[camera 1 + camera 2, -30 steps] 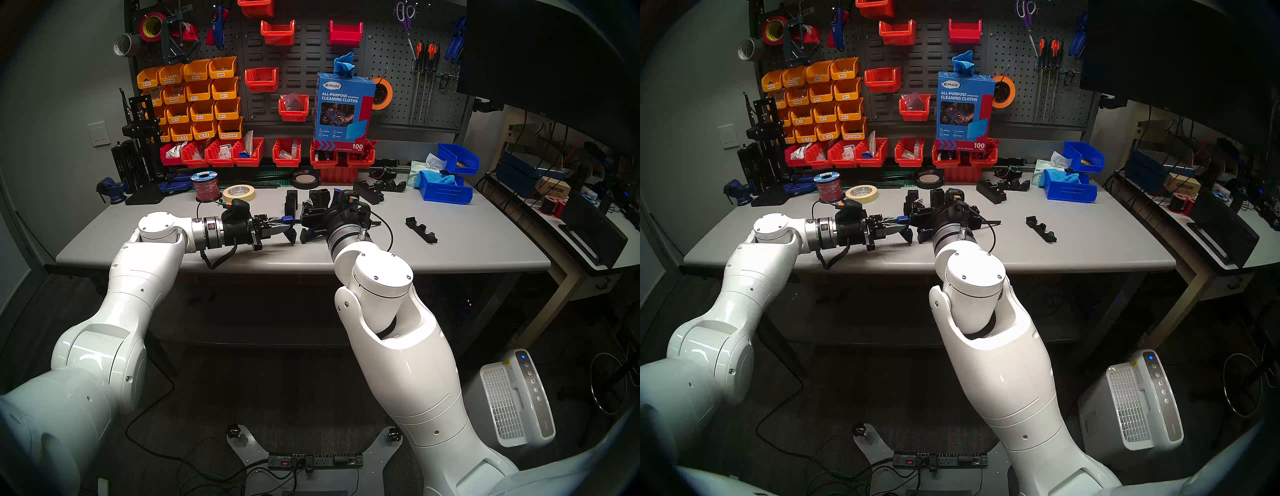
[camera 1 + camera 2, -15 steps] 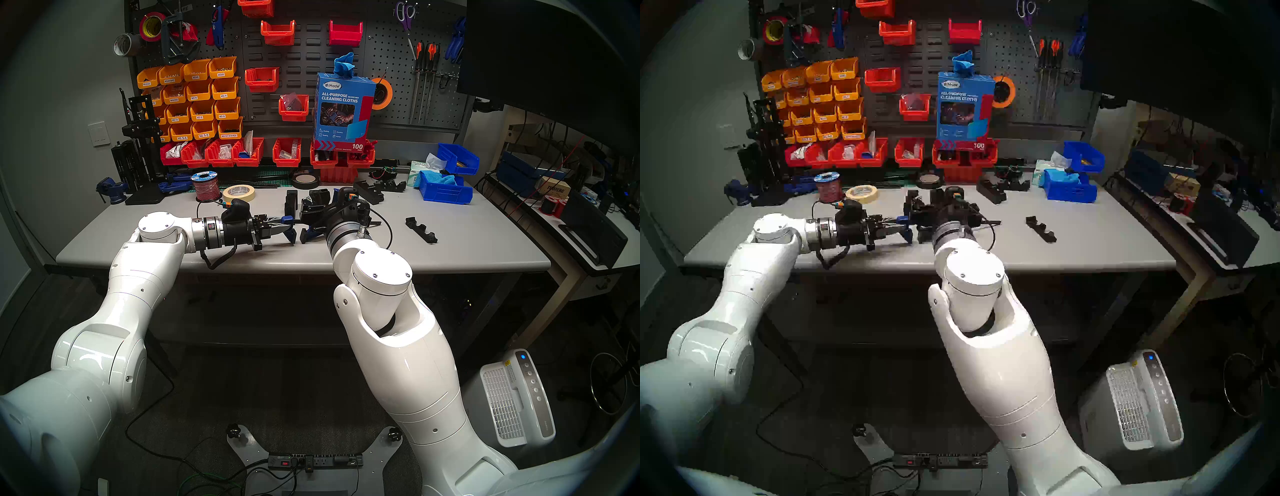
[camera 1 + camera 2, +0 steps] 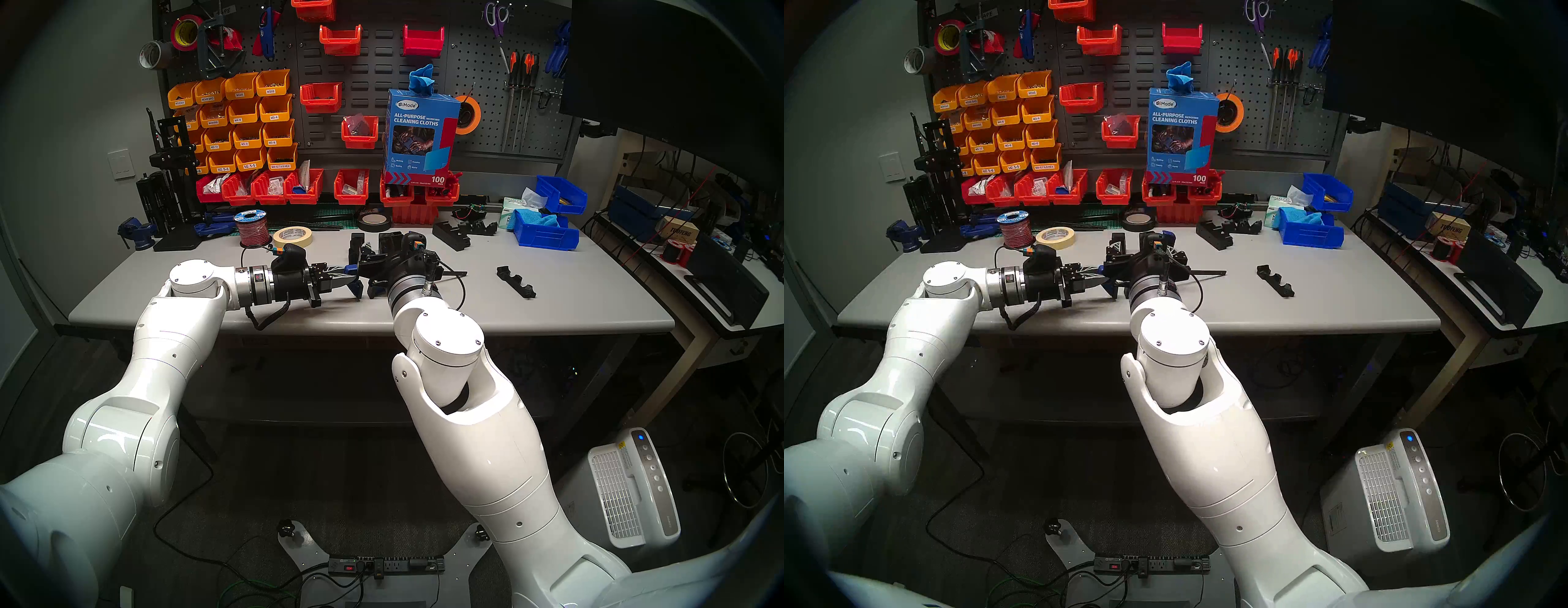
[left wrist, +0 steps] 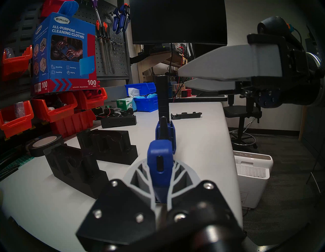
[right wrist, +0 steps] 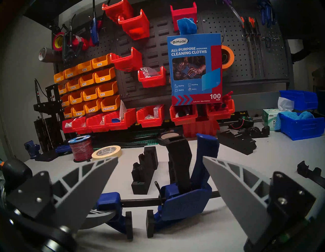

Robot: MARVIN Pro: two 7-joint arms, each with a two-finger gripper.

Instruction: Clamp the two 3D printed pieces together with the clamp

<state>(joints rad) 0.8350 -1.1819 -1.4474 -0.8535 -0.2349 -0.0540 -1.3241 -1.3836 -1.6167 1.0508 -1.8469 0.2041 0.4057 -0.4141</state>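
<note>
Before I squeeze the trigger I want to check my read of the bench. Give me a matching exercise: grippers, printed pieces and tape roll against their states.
Things:
1. left gripper
2. right gripper
3. two 3D printed pieces
4. masking tape roll

States:
A. standing on the table, outside the jaws of the clamp
B. open, fingers spread either side of the clamp's handle
C. lying flat beside the red wire spool
D. shut on the clamp's end jaw

Pairs: 1-D, 2-B, 3-A, 4-C

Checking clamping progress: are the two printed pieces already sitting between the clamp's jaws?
No: the right wrist view shows the clamp with nothing between its blue jaws, and the printed pieces stand behind it.
</note>
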